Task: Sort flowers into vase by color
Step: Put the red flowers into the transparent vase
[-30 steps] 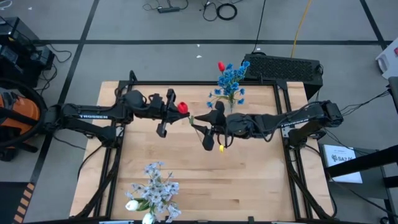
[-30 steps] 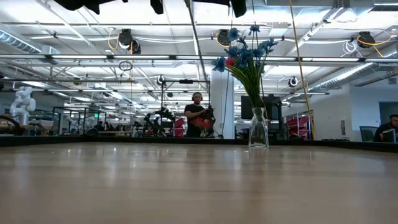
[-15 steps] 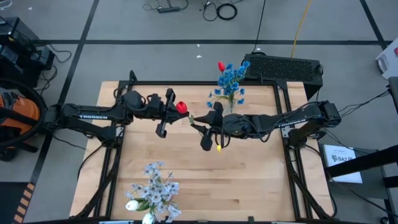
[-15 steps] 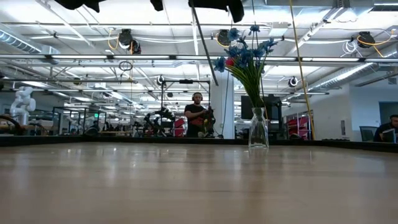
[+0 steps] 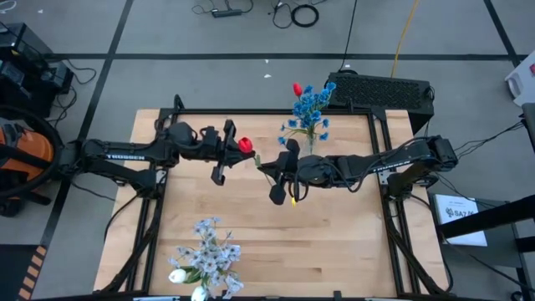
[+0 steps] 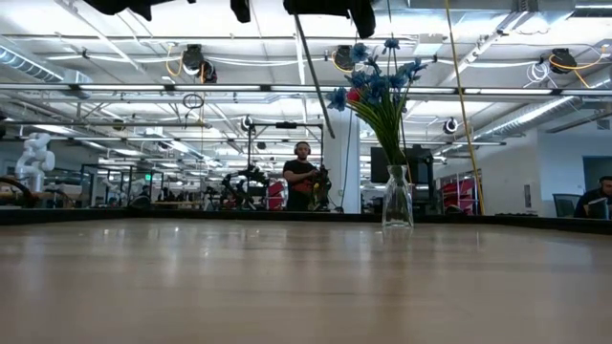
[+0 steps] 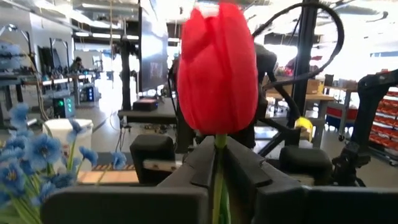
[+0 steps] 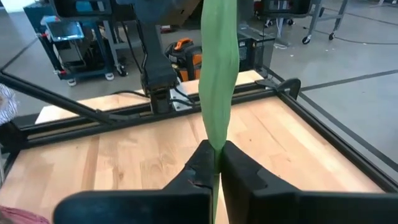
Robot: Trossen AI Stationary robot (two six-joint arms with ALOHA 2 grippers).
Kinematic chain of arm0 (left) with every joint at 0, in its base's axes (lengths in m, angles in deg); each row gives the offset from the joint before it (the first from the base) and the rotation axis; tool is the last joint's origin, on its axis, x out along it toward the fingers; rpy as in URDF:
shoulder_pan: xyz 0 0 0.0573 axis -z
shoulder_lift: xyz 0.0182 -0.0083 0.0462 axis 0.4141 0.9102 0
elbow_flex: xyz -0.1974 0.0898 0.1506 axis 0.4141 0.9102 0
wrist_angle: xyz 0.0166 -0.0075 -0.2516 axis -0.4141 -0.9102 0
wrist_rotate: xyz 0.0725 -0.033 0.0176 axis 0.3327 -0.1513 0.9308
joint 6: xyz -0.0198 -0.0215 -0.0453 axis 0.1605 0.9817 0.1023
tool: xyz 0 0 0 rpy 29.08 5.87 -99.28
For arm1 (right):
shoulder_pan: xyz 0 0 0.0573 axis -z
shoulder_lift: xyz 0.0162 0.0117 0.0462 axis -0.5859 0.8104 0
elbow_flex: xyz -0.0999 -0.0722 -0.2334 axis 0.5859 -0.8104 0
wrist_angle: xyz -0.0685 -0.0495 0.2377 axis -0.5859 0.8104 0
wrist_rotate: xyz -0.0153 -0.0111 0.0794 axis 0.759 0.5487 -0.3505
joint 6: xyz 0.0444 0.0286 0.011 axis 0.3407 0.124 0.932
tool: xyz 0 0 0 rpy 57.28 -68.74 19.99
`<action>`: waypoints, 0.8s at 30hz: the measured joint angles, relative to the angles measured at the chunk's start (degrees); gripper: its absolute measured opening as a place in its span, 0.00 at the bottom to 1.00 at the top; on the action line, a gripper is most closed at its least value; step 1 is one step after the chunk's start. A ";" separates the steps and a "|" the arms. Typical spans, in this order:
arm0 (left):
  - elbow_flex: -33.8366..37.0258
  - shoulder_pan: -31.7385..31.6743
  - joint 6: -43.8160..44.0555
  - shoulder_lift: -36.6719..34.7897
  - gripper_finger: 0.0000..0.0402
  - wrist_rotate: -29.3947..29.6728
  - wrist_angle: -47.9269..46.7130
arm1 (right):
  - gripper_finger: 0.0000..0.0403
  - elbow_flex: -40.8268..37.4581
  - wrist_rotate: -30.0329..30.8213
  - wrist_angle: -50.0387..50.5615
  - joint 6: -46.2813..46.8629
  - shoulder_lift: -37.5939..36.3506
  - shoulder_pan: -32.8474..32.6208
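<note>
A red flower with its bud (image 5: 245, 145) (image 7: 217, 68) is held high above the table's middle between both arms. Its green stem (image 6: 314, 75) hangs slanting down in the low view. My left gripper (image 5: 236, 150) (image 7: 217, 158) is shut on it just under the bud. My right gripper (image 5: 267, 167) (image 8: 216, 158) is shut on its green leaf lower down. A glass vase (image 6: 397, 199) at the far edge holds blue flowers (image 5: 311, 107) and one red bud (image 5: 297, 88). A pale white-lavender bunch (image 5: 209, 255) with white buds (image 5: 177, 275) stands at the near left. My left gripper pinches the stem right below the red bud (image 7: 216, 146) between its two fingers, coming level from the table's left. The bud stands upright above the fingers, and the flower is clear of the table. My right gripper pinches the long green leaf (image 8: 216, 134) between its two fingers, coming from the table's right. Whether the stem lies in the pinch behind the leaf I cannot tell. The leaf runs straight on from the fingertips, clear of the table.
The bare wooden tabletop (image 5: 334, 242) lies below both arms. A black box (image 5: 380, 90) sits beyond the far right corner. A person (image 6: 304, 177) stands far off in the room behind the table.
My right gripper has shifted a little toward the table's left, closer to the red flower and my left gripper. The hanging stem has tipped slightly more aslant in the low view. The left arm has stayed where it was with the bud.
</note>
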 joint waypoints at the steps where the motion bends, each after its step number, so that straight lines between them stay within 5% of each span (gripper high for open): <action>1: 0.00 0.00 0.00 0.00 0.10 -0.02 -0.46 | 0.01 0.00 0.06 0.08 0.00 0.00 -0.03; 7: 0.00 -1.29 -0.02 -0.79 0.22 0.00 -1.23 | 0.01 0.00 0.37 -0.07 3.44 -0.14 -0.02; 14: 0.00 -5.33 0.02 -8.59 0.24 0.04 -7.95 | 0.00 0.05 1.09 3.69 6.83 -3.14 -0.55; 24: 0.00 -8.67 -0.09 -17.71 0.24 0.20 -22.88 | 0.00 -0.05 18.56 25.77 17.54 -12.32 -8.06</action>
